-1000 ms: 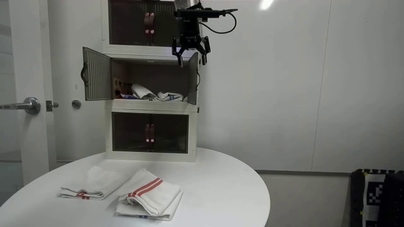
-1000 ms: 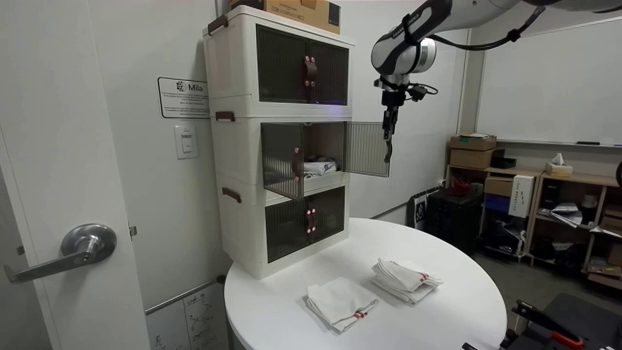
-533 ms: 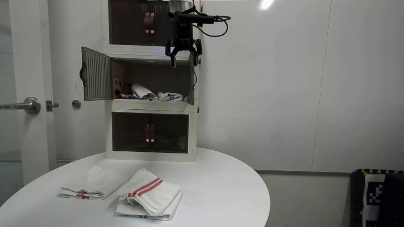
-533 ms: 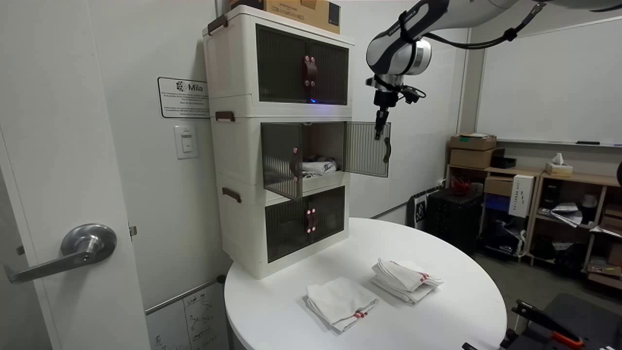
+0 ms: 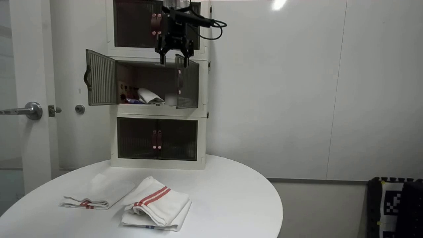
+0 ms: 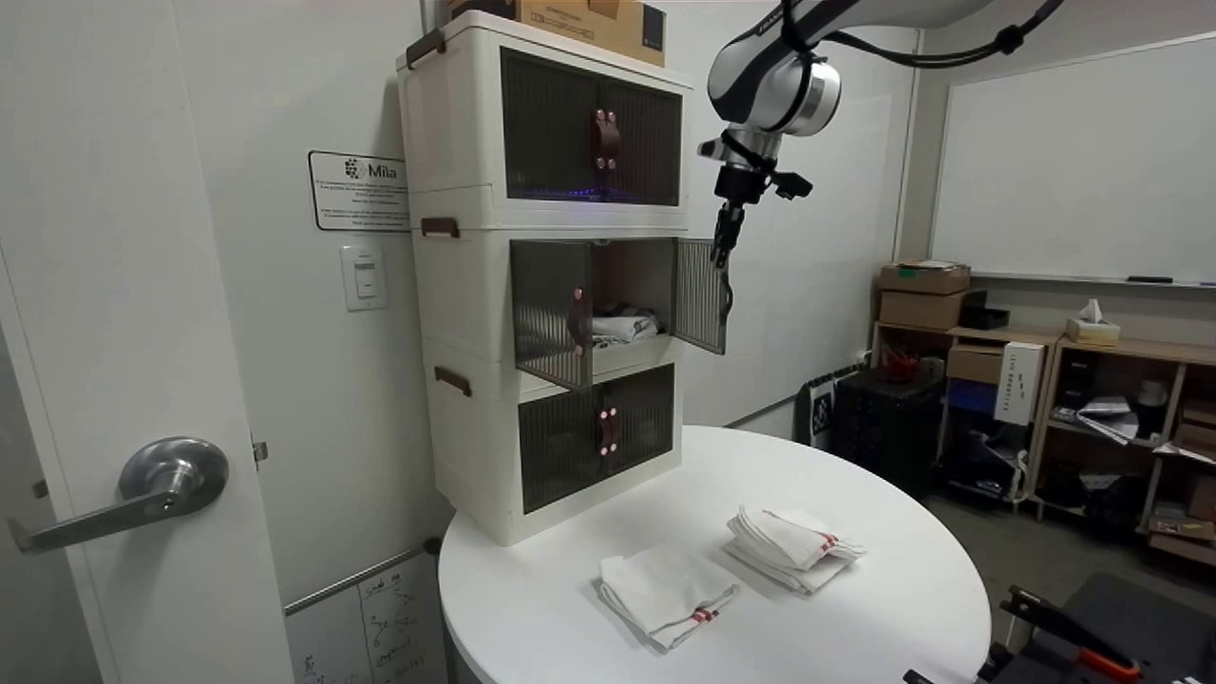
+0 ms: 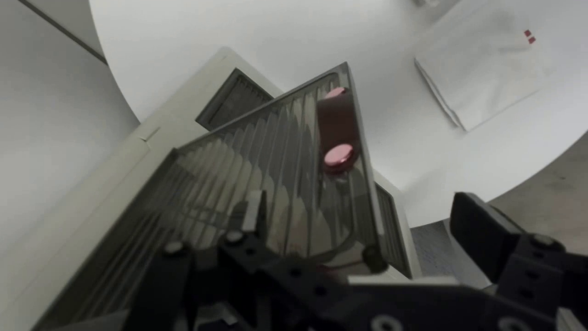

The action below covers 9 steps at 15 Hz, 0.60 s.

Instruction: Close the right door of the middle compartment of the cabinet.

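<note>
Right door [image 5: 190, 87] of the cabinet [image 6: 464, 294], middle compartment [image 5: 150, 76]: partly open, hinged at its right edge. Claw [image 5: 174, 62] by the door's upper free edge, 2 fingers [image 7: 477, 230] spread apart; contact unclear. Step, judged: pushing the door shut. Next move should press inward, following the swing arc, until flush.

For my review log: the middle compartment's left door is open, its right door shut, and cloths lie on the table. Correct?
The right door isn't shut; both exterior views show it partly open. The left door is open and cloths lie on the table.
</note>
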{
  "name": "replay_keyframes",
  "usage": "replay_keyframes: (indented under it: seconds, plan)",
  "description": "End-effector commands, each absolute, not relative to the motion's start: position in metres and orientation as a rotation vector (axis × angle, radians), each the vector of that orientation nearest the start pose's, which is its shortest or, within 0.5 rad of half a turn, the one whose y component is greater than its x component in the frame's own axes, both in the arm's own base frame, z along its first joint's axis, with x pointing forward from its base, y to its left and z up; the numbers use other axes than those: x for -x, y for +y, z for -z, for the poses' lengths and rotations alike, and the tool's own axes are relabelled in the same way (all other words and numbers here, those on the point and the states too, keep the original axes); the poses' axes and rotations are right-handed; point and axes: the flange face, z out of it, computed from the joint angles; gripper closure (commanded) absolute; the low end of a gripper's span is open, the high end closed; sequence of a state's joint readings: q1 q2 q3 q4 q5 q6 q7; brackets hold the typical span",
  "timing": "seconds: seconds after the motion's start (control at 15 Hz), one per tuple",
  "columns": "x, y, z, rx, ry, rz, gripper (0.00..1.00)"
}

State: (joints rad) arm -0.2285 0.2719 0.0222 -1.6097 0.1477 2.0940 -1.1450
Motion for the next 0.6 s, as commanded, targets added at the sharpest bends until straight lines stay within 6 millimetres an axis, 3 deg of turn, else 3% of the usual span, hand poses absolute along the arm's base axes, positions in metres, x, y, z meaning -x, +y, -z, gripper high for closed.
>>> replay_keyframes:
  seconds: [0.0, 0.2, 0.53]
  plan:
    - [-0.637, -0.106, -0.493, 2.664, -1.445, 0.341, 0.0]
    - [-0.636, -0.091, -0.486, 2.59, -1.503, 0.234, 0.0]
    - [-0.669, -0.085, -0.481, 2.756, -1.352, 0.393, 0.0]
